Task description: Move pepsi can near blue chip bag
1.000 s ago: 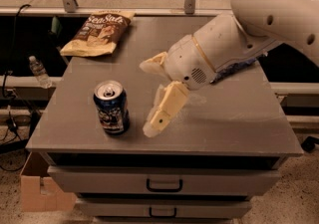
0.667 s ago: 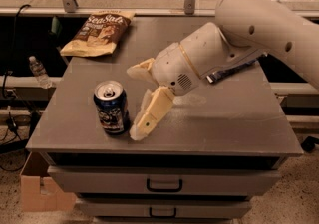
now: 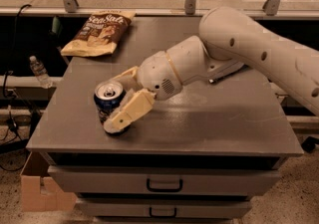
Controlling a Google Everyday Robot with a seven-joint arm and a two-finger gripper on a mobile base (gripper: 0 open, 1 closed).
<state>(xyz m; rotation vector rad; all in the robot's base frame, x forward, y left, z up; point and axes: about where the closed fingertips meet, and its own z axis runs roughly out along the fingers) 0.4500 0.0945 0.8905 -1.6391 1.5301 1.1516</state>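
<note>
The gripper [image 3: 114,101] sat by the table's [image 3: 224,118] front-left corner, its fingers spread wide and straddling the pepsi can [image 3: 107,97]. The near finger [image 3: 129,112] lay across the can's front right side, seemingly touching it. The far finger [image 3: 125,74] reached behind the can's rim. The jaws were not clamped, and firm contact could not be confirmed.

A second earlier the gripper had hung to the can's right, clear of it. It had since swung left until the can stood between its fingers. The can itself stayed upright in the same spot.

The near finger hid the can's lower right side and most of its logo. The arm [image 3: 249,44] ran off the right edge. A brown "Sea Salt" bag [image 3: 99,31] lay at the rear-left corner.
</note>
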